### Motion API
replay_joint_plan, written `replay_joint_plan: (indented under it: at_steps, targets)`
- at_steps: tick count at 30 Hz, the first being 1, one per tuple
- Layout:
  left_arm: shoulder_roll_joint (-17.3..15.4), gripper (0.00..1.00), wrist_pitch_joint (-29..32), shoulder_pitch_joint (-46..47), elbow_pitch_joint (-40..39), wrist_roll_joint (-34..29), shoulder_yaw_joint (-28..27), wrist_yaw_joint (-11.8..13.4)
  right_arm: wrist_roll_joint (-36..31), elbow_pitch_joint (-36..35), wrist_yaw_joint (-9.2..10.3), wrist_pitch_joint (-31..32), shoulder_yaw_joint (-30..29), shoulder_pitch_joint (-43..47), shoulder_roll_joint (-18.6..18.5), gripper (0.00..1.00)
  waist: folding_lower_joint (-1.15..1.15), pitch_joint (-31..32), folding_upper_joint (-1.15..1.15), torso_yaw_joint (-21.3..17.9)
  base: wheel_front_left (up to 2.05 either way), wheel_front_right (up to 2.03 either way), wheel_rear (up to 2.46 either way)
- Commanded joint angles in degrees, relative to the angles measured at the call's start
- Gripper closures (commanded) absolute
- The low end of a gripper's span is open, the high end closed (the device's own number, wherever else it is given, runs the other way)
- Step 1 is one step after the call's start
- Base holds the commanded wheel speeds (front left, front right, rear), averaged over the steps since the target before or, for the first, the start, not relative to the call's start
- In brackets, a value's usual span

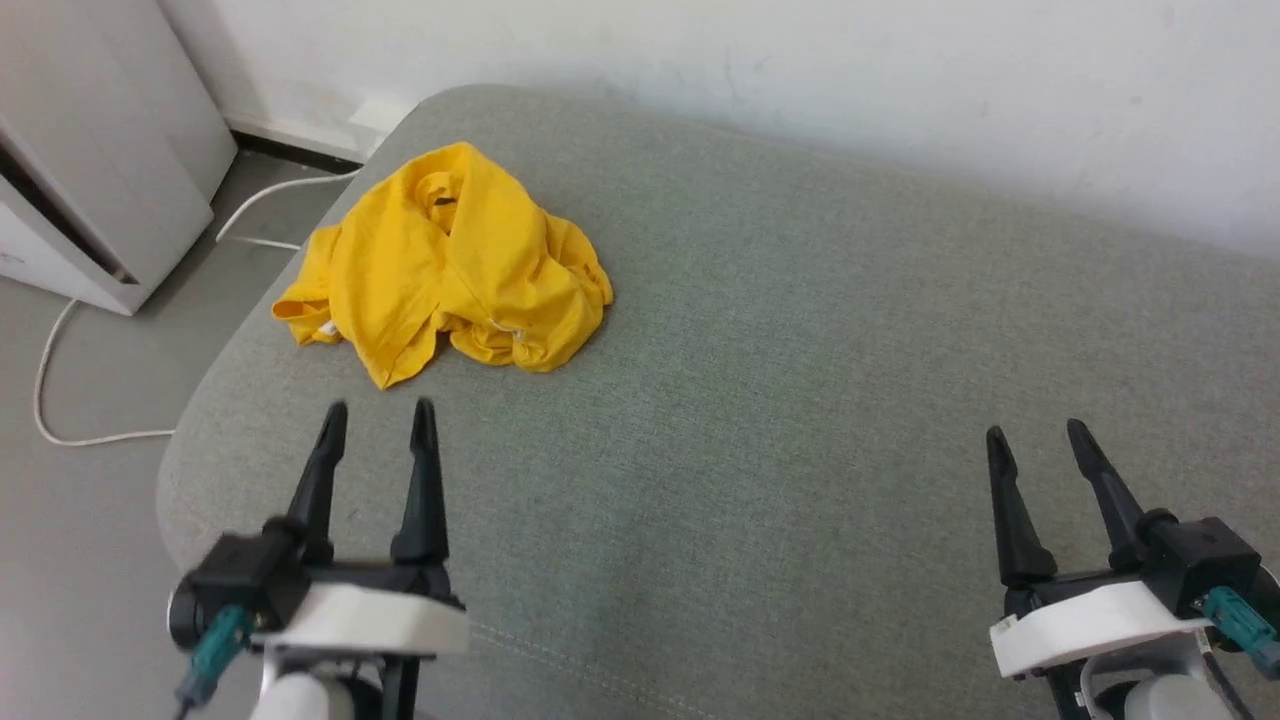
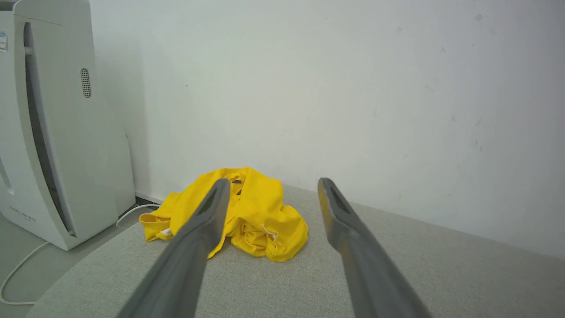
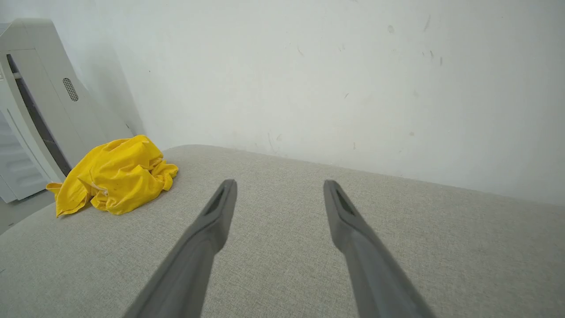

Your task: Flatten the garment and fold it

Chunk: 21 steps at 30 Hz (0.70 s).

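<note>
The garment is a bright yellow shirt bunched in a crumpled heap at the far left of a grey-green padded surface. My left gripper hovers open just short of the heap, nothing between its fingers. In the left wrist view the garment lies ahead, partly behind the left gripper. My right gripper stands open far to the right, well apart from the cloth. From the right wrist the garment shows at the far left, beyond the right gripper.
A white appliance stands on the floor left of the padded surface, with a white cable trailing across the floor. A pale wall runs along the surface's far edge. The surface's rounded left corner is close to the garment.
</note>
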<state>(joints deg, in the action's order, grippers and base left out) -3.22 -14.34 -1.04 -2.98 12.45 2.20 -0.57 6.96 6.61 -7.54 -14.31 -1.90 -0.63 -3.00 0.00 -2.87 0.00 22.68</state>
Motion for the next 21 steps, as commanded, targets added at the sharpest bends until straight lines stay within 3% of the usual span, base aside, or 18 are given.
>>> replay_joint_plan:
  at_steps: [1,4,14,21]
  targets:
    - [-0.72,0.0,-0.5,3.62,1.2,0.94,0.4,-1.44,0.02,0.04,0.05,-0.69,-0.42,0.28,0.13,0.0,0.0,-0.85,0.0,0.58,0.0,0.0,0.0]
    - [-2.22,0.0,1.94,9.86,2.77,2.19,-0.1,-2.61,-0.18,-0.16,0.05,-0.69,-0.68,0.12,0.13,0.0,0.0,-1.72,0.0,0.48,0.0,0.0,0.0]
    - [-5.65,0.0,19.03,30.21,7.25,6.84,-3.33,-0.85,-1.36,-1.12,0.05,-0.69,-1.67,-1.31,0.13,0.0,0.0,-6.52,0.0,-1.41,0.0,0.0,0.0]
    - [-9.24,0.0,31.98,42.85,18.02,11.72,-5.49,-1.04,-3.2,-2.01,0.05,-0.69,-2.2,-3.44,0.13,0.0,0.0,-10.97,0.0,-4.57,0.0,0.0,0.0]
